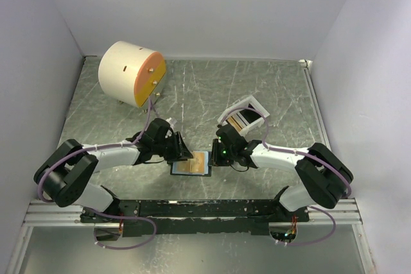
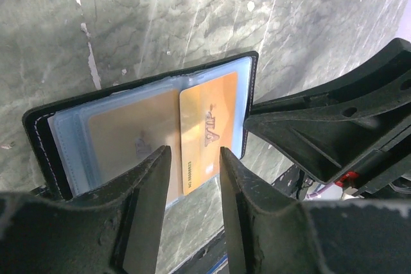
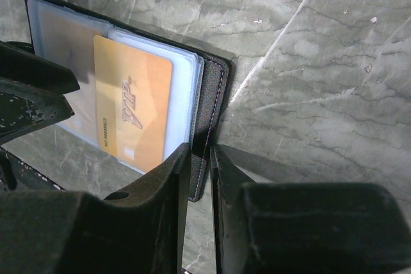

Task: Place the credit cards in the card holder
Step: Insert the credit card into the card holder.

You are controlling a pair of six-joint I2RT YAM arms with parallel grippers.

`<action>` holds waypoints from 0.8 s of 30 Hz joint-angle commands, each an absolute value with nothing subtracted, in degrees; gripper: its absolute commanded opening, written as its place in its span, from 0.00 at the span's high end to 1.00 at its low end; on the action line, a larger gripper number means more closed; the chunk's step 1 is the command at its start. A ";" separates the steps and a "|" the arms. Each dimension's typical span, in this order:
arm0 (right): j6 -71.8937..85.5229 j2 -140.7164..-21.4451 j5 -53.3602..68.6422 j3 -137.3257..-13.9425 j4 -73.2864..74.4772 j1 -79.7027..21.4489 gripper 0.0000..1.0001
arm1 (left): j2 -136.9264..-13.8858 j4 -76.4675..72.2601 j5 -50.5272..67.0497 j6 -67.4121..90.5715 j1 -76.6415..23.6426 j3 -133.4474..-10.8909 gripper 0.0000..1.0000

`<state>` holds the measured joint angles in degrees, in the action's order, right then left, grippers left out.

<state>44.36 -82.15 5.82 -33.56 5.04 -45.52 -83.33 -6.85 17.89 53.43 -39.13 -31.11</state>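
grey table [image 2: 192,17]; left end effector [image 2: 196,158] overlaps the card holder [image 2: 115,126] (partly).

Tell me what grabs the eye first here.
The open black card holder lies mid-table between the left gripper and right gripper, with an orange VIP card against its clear sleeves. At the far left stands a big cream cylinder with an orange face.
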 commanded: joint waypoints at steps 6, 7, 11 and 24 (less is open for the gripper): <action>44.19 -82.87 5.60 -32.50 7.38 -46.15 0.81 | -82.93 -9.88 18.55 55.26 -39.71 -30.81 0.52; 44.13 -83.00 5.61 -32.58 7.36 -46.20 0.81 | -83.18 -10.07 18.53 55.35 -39.79 -30.77 0.52; 44.12 -83.60 6.21 -32.84 7.19 -46.16 0.81 | -85.00 -11.10 18.88 55.51 -40.01 -30.79 0.49; 44.74 -83.76 6.48 -32.21 6.37 -46.26 0.82 | -88.21 -15.22 20.15 57.85 -42.33 -31.10 0.55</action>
